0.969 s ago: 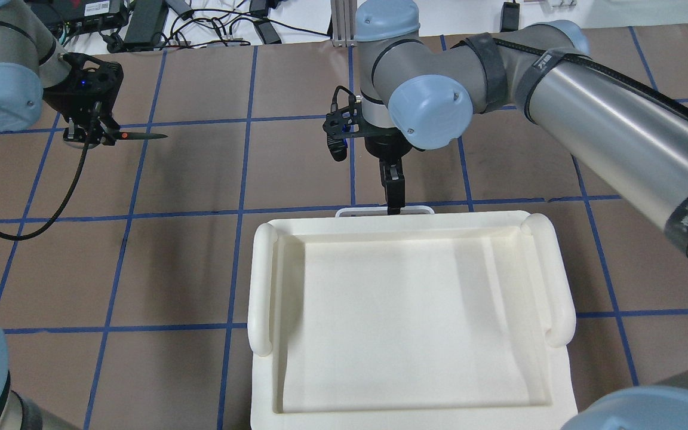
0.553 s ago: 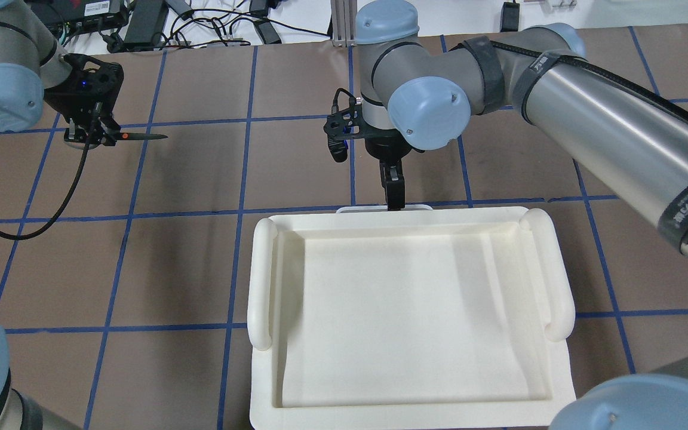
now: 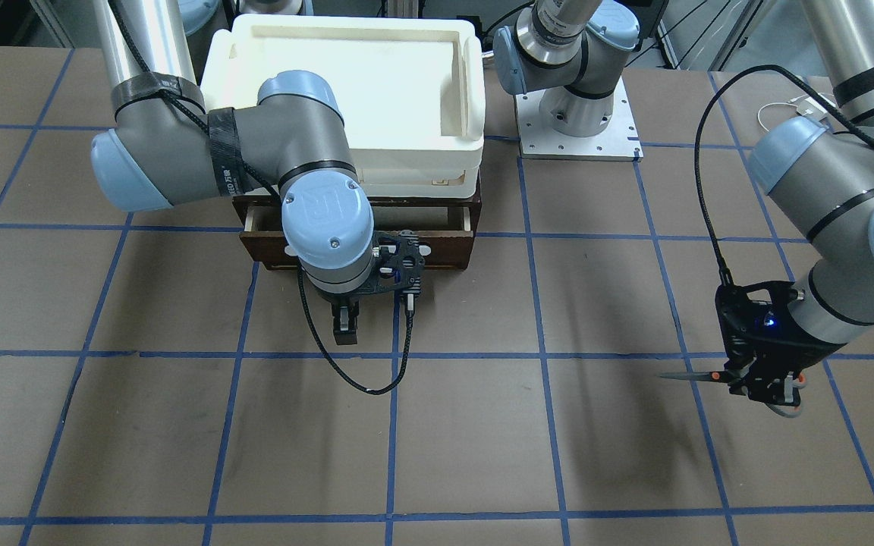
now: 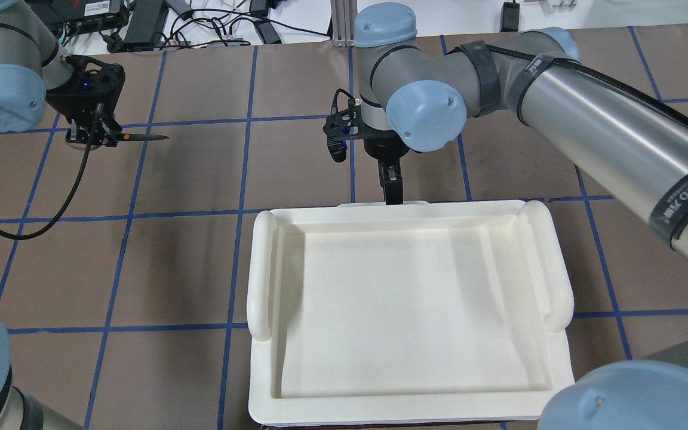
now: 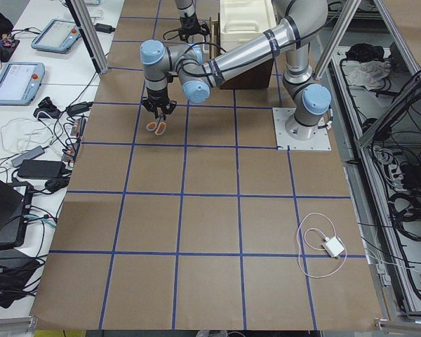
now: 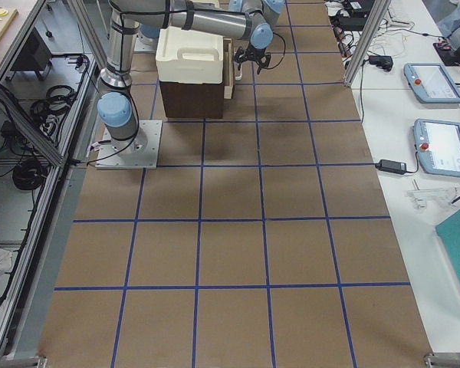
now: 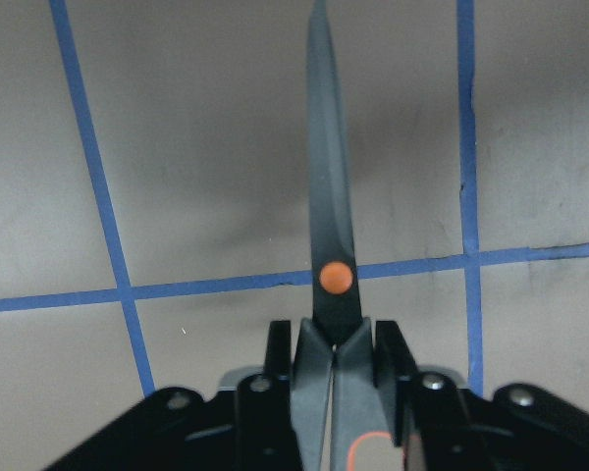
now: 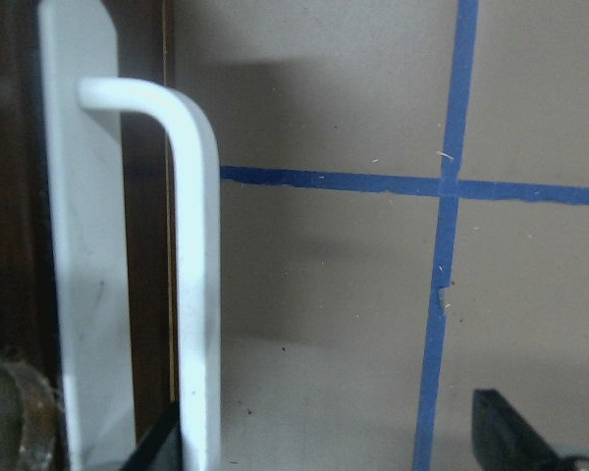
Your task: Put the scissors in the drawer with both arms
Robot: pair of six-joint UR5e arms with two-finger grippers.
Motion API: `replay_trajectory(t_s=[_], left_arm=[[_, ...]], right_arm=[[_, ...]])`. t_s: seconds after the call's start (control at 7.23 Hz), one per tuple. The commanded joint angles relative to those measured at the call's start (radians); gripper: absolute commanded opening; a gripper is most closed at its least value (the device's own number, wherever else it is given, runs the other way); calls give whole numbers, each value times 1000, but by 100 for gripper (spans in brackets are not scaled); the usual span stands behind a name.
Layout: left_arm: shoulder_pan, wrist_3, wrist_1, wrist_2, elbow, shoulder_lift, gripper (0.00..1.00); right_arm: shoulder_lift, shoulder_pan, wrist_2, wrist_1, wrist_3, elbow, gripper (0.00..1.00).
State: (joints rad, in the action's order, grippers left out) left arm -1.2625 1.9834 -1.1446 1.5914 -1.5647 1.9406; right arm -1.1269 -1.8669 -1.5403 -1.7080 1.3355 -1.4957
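My left gripper (image 4: 98,132) is shut on the handle end of the scissors (image 4: 141,137) and holds them above the table at the far left, blades pointing right. The left wrist view shows the closed dark blades and orange pivot dot (image 7: 335,278) sticking out past the gripper (image 7: 332,363). My right gripper (image 4: 393,194) is at the drawer's white bar handle (image 8: 198,294). Its fingers (image 8: 510,437) stand wide apart with the bar between them. In the front-facing view the dark brown drawer (image 3: 444,246) is out a little, under the gripper (image 3: 344,332).
A cream-white foam tray (image 4: 263,269) lies on top of the brown cabinet (image 6: 188,100) and hides the drawer from above. My left arm's base plate (image 3: 577,114) is beside the cabinet. Cables and power bricks (image 4: 141,18) lie beyond the table's far edge.
My right gripper has moved a little away from the robot at the handle. The tray has shifted the same way, and less of the handle shows past its edge. The left gripper has barely moved.
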Motion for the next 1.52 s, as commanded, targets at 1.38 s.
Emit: replay_trajectory(t_s=[1.38], left_arm=[[0,-2,3,-2,-2,11,0]], right_arm=[[111,17,-1,-48,14,149,100]])
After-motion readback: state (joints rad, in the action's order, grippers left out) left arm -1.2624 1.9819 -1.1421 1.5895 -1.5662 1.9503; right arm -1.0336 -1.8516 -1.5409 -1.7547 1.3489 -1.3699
